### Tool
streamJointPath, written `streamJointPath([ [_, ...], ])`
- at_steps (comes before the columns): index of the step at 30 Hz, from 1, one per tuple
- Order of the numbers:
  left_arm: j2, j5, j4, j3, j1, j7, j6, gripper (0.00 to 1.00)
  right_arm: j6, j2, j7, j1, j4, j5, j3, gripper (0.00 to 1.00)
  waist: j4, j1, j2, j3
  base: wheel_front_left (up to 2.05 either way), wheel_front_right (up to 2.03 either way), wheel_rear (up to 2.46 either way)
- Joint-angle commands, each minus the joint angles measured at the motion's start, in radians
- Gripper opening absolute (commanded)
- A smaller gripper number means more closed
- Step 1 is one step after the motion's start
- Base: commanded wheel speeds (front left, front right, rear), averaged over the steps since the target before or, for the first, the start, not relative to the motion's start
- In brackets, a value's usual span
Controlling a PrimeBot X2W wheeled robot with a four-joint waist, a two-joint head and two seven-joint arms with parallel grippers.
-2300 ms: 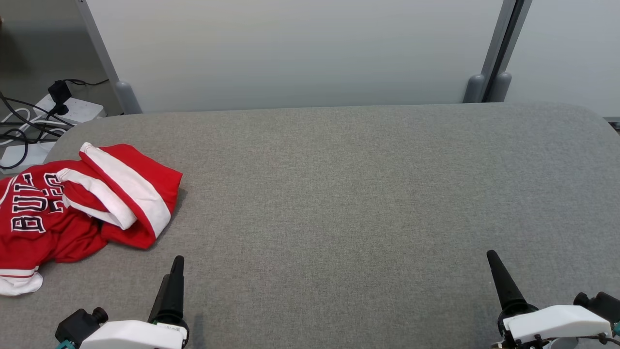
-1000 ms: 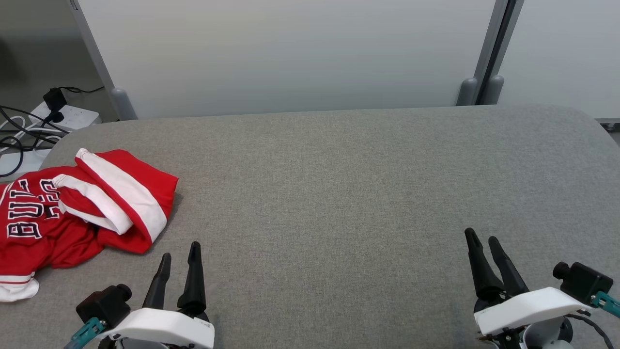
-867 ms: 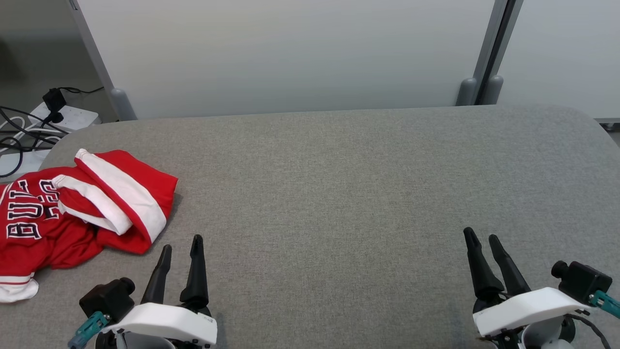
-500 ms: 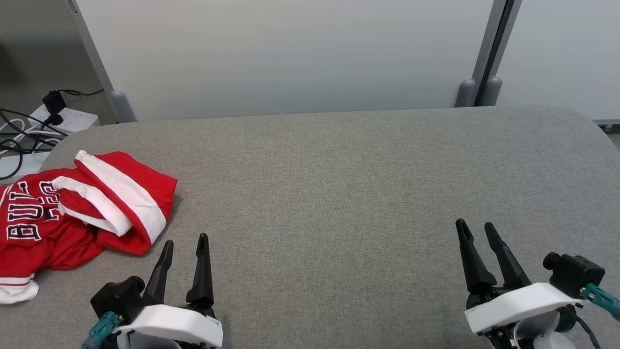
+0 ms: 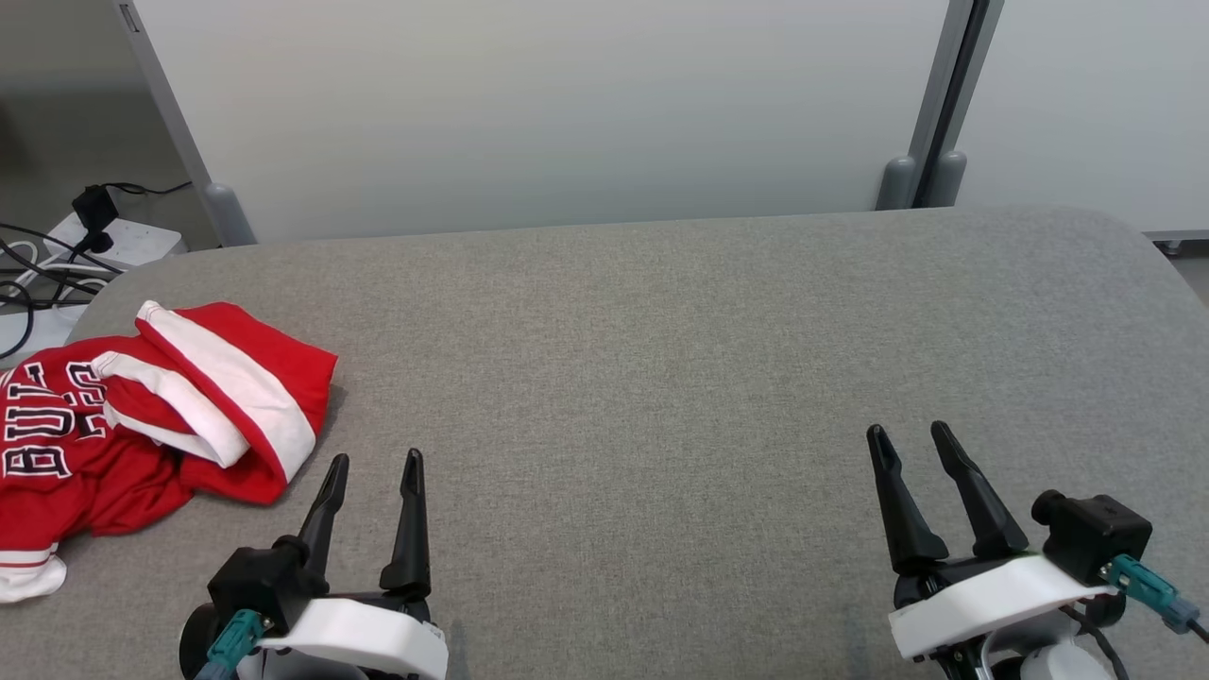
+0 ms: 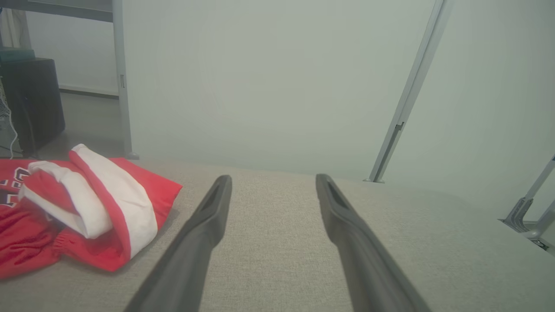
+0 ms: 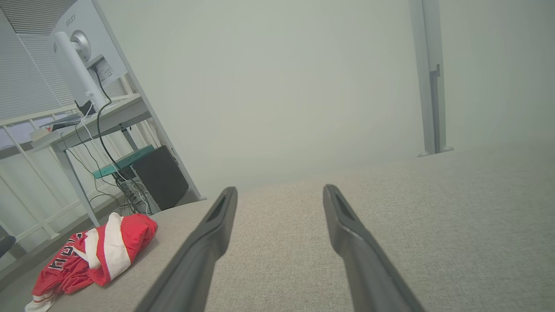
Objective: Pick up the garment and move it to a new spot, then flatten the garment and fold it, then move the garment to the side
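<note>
Red garment [image 5: 142, 416] lies crumpled at the desk's [image 5: 661, 331] left edge; left pincer [image 5: 375, 457] and right pincer [image 5: 908, 430] gape empty, the left nearest and best closed on a raised white-banded fold rather than flat cloth.

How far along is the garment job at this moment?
Done: nothing; the garment lies crumpled at the table's left end. In hand: left hand open beside the garment, not touching; right hand open, empty, far off. Left: pick up, move, flatten, fold, set aside.
</note>
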Motion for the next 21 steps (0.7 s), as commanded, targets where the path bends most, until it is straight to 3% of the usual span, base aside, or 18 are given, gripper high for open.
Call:
streamJointPath([
  [1,0.006,0.051,-0.031,0.022,-0.064,-0.019,0.019,1.00,0.007,-0.015,-0.025,-0.058,-0.040,-0.049,0.029,1.00,-0.005,-0.0001,-0.0001,-0.004,0.00,0.00,0.00],
  [15,0.008,0.187,-0.021,-0.001,-0.062,-0.057,0.046,1.00,0.007,-0.032,-0.063,-0.056,-0.050,-0.193,0.061,1.00,-0.019,-0.0001,-0.0001,-0.026,0.00,0.00,0.00],
  [21,0.008,0.183,-0.013,0.003,-0.058,-0.057,0.044,1.00,0.007,-0.033,-0.063,-0.051,-0.050,-0.192,0.064,1.00,-0.020,-0.0001,-0.0001,-0.028,0.00,0.00,0.00],
])
